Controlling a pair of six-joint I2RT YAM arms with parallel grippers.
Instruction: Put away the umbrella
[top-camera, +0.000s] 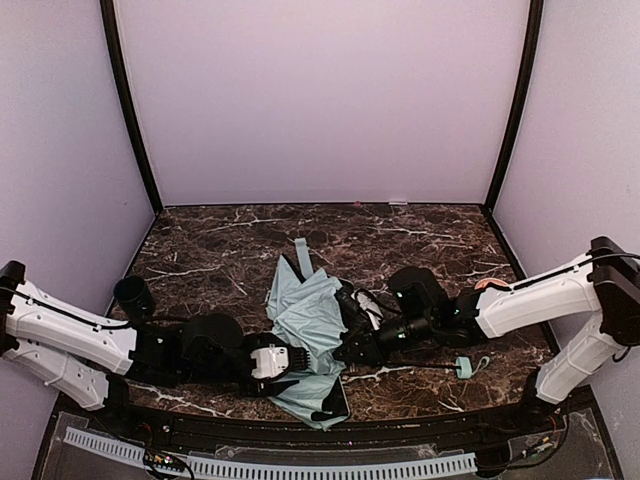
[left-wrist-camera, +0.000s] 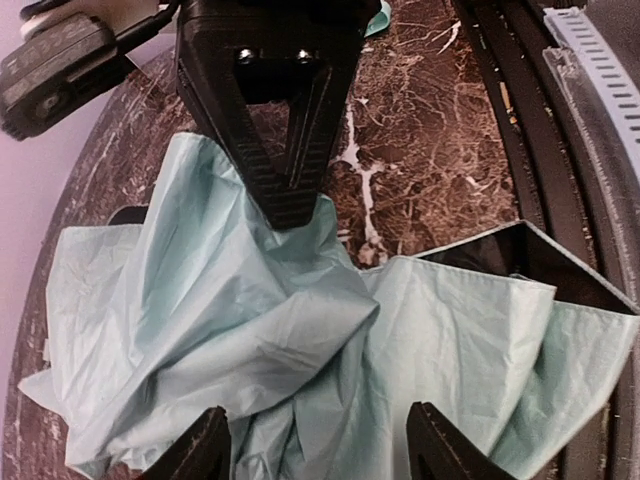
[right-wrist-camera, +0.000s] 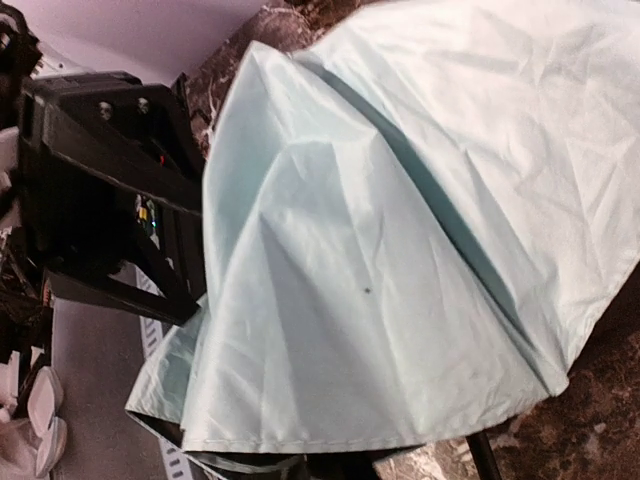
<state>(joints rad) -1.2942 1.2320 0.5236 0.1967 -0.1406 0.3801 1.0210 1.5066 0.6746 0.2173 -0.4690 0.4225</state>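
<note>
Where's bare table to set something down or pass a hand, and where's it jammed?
Free: the far table strip between back wall and the umbrella, widest far right; far-left corner too. Crowded: near centre, where the left end effector and right end effector meet on the umbrella; its mint handle lies near right.

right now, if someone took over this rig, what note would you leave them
Left gripper: open, fingers either side of loose fabric, gripping nothing.
Right gripper: shut on a fold of the umbrella.
Umbrella: collapsed and rumpled, lying mid-table between the arms; its handle lies near the right arm.
Done: canopy is down.
Left: fabric is loose, not wrapped; probably gather and roll it next.
</note>
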